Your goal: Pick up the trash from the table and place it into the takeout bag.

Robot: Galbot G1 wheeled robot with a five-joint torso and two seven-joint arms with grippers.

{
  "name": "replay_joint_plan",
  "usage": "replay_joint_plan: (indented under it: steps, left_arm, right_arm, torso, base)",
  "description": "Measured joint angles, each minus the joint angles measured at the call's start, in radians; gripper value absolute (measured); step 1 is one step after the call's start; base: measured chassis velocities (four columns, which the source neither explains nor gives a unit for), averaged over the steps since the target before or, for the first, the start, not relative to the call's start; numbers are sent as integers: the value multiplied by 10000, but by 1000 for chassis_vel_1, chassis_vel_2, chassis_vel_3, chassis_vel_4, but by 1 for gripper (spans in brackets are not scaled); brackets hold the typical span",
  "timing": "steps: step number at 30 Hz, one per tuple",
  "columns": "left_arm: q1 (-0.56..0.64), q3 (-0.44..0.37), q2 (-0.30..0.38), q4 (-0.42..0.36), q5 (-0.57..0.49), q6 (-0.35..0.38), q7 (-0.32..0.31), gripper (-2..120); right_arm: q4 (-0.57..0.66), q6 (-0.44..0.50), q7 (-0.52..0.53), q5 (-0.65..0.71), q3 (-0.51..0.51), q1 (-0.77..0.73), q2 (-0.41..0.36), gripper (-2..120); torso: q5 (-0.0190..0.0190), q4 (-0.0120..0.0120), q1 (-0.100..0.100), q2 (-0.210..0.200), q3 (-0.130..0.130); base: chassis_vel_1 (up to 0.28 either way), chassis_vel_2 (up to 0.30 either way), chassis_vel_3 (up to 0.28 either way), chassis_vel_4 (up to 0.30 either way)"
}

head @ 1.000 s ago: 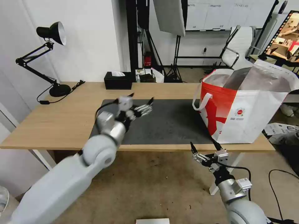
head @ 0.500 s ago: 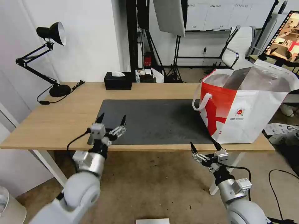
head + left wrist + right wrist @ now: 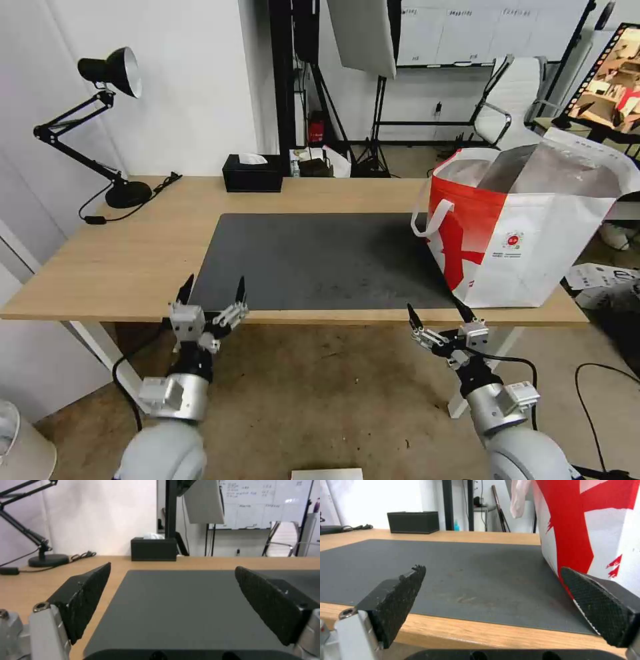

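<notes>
Both the left gripper [image 3: 210,288] and right gripper [image 3: 435,312] hang wide and empty at the table [image 3: 133,253] edge, the takeout bag [image 3: 527,233] beside the right jaws; soft-walled, probably best taken by its strap handles [image 3: 427,217].

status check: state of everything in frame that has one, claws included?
takeout bag: upright at the table's right end, top open, foil lining showing.
left claw: open, empty, at the table's near edge.
right claw: open, empty, at the near edge in front of the bag.
mat: flat on the table, nothing on it.
tissue box: at the far edge, a tissue sticking up.
desk lamp: standing far left; on or off unclear.
</notes>
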Motion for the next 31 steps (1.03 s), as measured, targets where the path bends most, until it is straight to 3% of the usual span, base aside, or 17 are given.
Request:
replay_joint_plan:
  steps: [11,31]
  left_arm:
    - [799,-10,-381,-103,404,323,-28,100]
    - [838,72,-406,95,333,496,-87,100]
  right_arm:
    - [0,0,0,0,0,0,-1,100]
    - [0,0,0,0,0,0,0,100]
  torso:
    - [0,0,0,0,0]
    - [-1,0,1,-1,0]
  base:
    - [0,0,0,0]
    - [0,0,0,0]
